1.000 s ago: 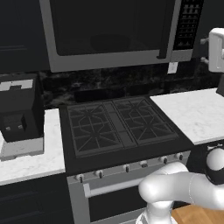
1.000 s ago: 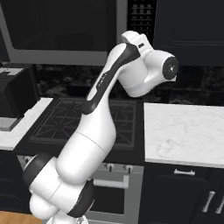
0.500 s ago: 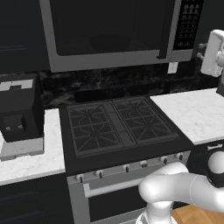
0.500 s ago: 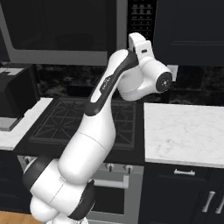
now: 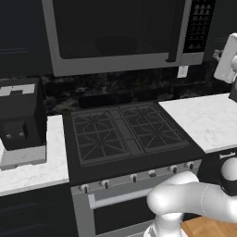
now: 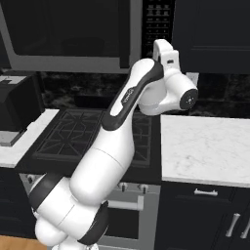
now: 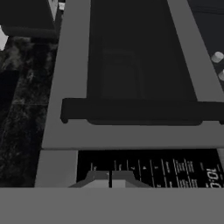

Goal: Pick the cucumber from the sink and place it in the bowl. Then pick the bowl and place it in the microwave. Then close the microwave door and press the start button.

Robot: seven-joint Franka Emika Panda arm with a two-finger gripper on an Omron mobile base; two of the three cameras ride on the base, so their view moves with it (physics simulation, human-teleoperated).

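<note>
The microwave (image 5: 115, 34) hangs above the stove with its door (image 5: 111, 32) shut flat against the front. A dim rounded shape (image 5: 115, 45) shows behind the dark glass; I cannot tell what it is. The black keypad strip (image 5: 197, 23) sits at the microwave's right end. My gripper (image 7: 110, 177) is shut with nothing between its fingertips, right in front of the keypad (image 7: 153, 168). The white hand (image 6: 166, 53) is raised in front of the keypad (image 6: 156, 22). The cucumber is hidden, and the sink is out of view.
A black gas stove (image 5: 125, 134) with an oven handle (image 5: 118, 198) lies below. A dark boxy appliance (image 5: 21, 115) stands on the left counter. A white marble counter (image 6: 210, 146) stretches to the right, under dark upper cabinets (image 6: 215, 34).
The gripper has gone from open to shut. The hand has moved a little toward the keypad strip.
</note>
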